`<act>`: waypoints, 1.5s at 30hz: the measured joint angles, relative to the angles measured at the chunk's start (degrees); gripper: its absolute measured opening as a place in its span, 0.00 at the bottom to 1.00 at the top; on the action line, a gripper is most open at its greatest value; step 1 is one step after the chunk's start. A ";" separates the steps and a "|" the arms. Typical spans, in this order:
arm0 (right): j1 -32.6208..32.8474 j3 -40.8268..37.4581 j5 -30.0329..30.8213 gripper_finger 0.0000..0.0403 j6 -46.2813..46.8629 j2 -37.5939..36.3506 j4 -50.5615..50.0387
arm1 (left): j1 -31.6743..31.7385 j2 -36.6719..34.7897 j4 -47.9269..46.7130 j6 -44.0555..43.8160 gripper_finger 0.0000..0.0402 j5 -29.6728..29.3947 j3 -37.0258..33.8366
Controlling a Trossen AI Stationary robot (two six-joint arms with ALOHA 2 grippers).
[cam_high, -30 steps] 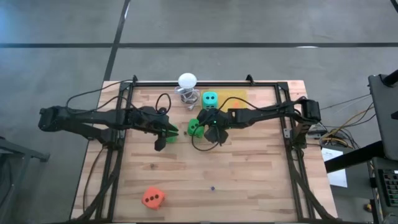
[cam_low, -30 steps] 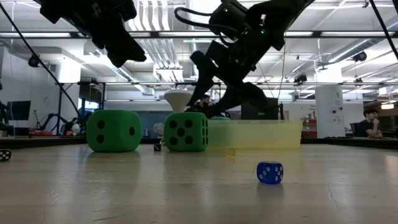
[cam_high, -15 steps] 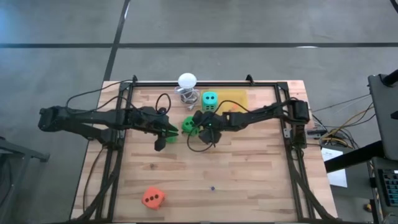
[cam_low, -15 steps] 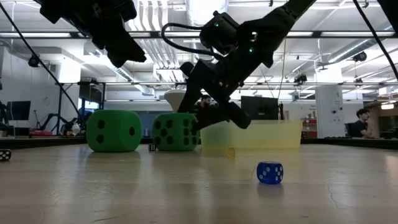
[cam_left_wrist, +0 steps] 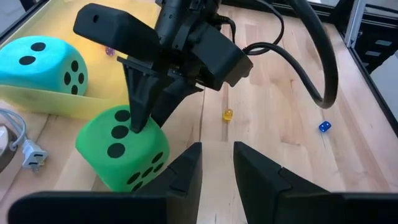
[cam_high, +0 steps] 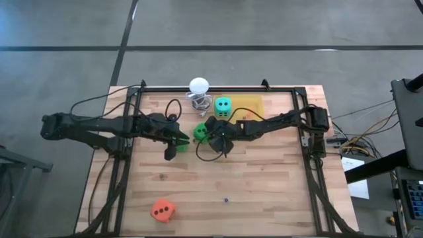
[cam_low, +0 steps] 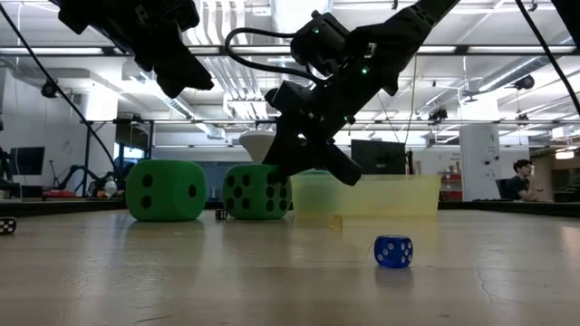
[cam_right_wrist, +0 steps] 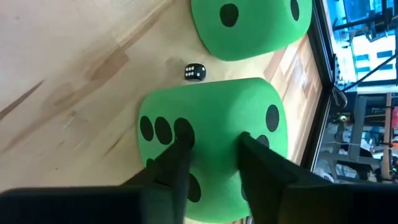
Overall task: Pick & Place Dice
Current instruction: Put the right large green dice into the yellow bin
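Note:
Two bright green dice rest on the wooden table. One green die (cam_high: 199,132) (cam_low: 256,191) has my right gripper (cam_high: 207,132) (cam_right_wrist: 211,155) shut on it. The other green die (cam_high: 182,146) (cam_low: 165,190) lies below my left gripper (cam_high: 180,141) (cam_left_wrist: 217,165), which hangs raised above it, slightly open and empty. A teal die (cam_high: 223,106) (cam_left_wrist: 43,59) sits in the yellow tray (cam_high: 248,102) at the far edge. An orange-red die (cam_high: 162,210) lies near the front left. My right gripper pinches the green die's upper face (cam_right_wrist: 214,118) between its two fingers (cam_left_wrist: 138,102), slanting down from above and from the table's right. The soft surface bulges between the fingers. The die's underside stays on the table (cam_low: 256,217).
A white lamp-like object with a coiled cord (cam_high: 199,86) stands at the far edge beside the tray. Tiny dice lie about: a blue one (cam_low: 393,251), a black one (cam_right_wrist: 194,72), a yellow one (cam_left_wrist: 227,115). A dark frame (cam_high: 304,119) borders the table.
My right gripper has come down and toward the table's left onto the green die, and its wide-open fingers have shut on it. The die has slid a little toward the table's left and stays on the table.

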 joint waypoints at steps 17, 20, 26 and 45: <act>2.44 -0.18 3.46 0.06 5.16 -1.13 -1.36 | 0.00 0.00 0.42 -0.09 0.24 -0.22 0.04; 2.49 -0.45 3.16 0.04 7.58 -3.53 -2.60 | 0.00 0.00 0.41 -0.13 0.24 -0.22 0.04; 2.75 -0.68 2.27 0.02 12.04 -8.93 -6.23 | 0.00 0.00 0.97 -0.13 0.24 -0.22 0.07; 3.66 -0.33 10.81 0.01 22.78 -22.10 -14.03 | -0.04 0.00 1.29 -0.24 0.24 -0.22 0.07</act>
